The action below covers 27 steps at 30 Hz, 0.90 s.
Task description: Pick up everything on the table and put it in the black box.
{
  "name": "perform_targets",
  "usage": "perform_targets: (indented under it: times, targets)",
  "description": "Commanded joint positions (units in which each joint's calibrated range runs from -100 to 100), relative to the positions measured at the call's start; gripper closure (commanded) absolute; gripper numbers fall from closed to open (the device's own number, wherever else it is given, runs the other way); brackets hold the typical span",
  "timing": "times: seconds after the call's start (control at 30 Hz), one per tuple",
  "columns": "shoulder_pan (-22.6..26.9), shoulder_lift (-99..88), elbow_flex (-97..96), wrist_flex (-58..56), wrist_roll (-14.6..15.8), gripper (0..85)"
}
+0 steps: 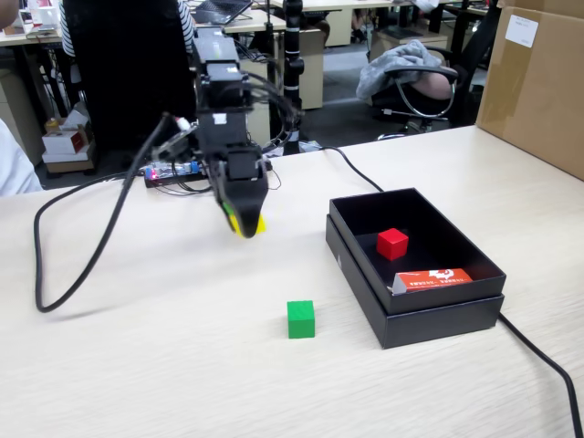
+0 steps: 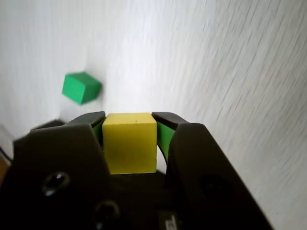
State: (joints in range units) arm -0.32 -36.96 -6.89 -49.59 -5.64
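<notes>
While the yellow cube point(image 2: 130, 142) sits pinched between the jaws of the gripper point(image 1: 245, 222), it hangs above the table point(image 1: 137, 356) at centre frame in the fixed view, left of the black box point(image 1: 415, 315). That gap is what the coming move likely turns on: the box lies to the right and slightly lower in frame. Inside it rest the red cube point(image 1: 392, 243) and an orange carton point(image 1: 433, 279), leaving bare floor at the back. Below and between, the green cube point(image 1: 300, 318) stands alone on the table, clear of a direct path. A black cable point(image 1: 64, 301) loops at left.
</notes>
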Motion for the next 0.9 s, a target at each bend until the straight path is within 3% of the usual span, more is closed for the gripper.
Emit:
perform_targets:
  times: [0.0,0.27,0.6,0.63,0.87]
  targets:
    - [2.8,-7.3,1.5,-0.2,2.5,84.6]
    - [11.8,-6.0,7.9,-0.2,6.7,84.6]
    - [14.2,17.5,22.4,-0.2,10.3,84.6]
    - [14.9,26.8,26.3,-0.2,11.8,84.6]
    - [15.6,33.8,29.4,-1.6,12.7,84.6]
